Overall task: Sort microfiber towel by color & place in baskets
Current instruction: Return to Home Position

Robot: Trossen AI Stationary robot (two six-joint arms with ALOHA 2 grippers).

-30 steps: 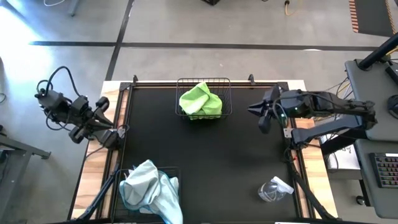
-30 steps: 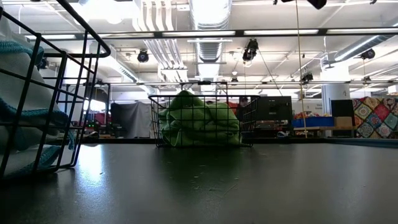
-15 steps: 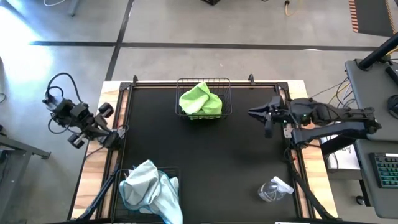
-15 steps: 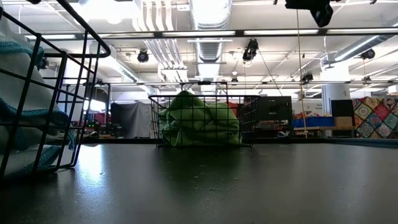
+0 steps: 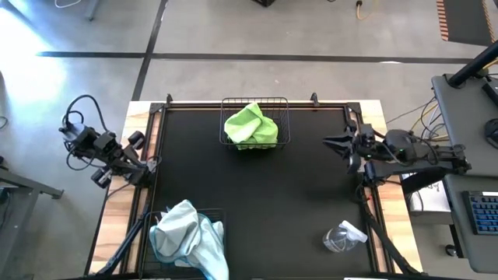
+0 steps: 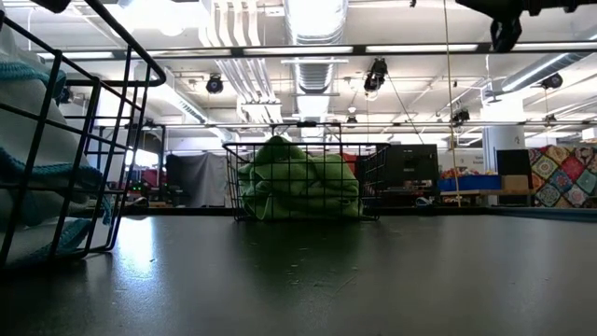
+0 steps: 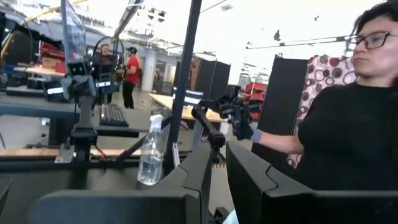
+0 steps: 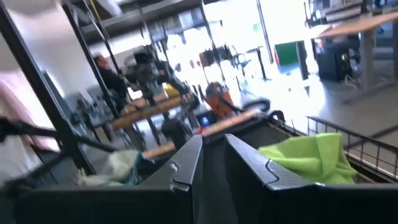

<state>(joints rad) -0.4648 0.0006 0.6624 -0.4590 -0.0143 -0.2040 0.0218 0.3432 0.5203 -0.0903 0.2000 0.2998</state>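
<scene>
The left gripper [image 5: 148, 165] is hanging over the left rim of the table [image 5: 257, 194], about midway between its near and far sides. In the left wrist view its two fingers [image 7: 199, 180] are sitting close together with only a thin slit between them, and they are gripping nothing. The right gripper [image 5: 327, 141] is hovering just inside the right edge of the table, pointing left toward the middle. Its fingers [image 8: 186, 165] are likewise drawn nearly together and are holding nothing.

The green towels [image 5: 250, 124] are lying bunched in the far basket [image 5: 285, 123], which is standing at the middle of the table's far edge. Through the wire in the low view the green heap [image 6: 298, 177] is filling most of that basket, and a fold of it is rising a little above the rim. The right wrist view is also catching a part of the green cloth [image 8: 311, 158].

The blue towels [image 5: 187, 237] are lying piled in the near basket [image 5: 167, 211] at the near left corner, with some cloth spilling over its right side. In the low view this basket's wires [image 6: 103, 140] are standing close at the left.

A clear spray bottle [image 5: 342, 237] is standing alone near the near right corner, well apart from both baskets.

Beyond the table, a person in a black top [image 7: 348, 124] is sitting by the left arm.
</scene>
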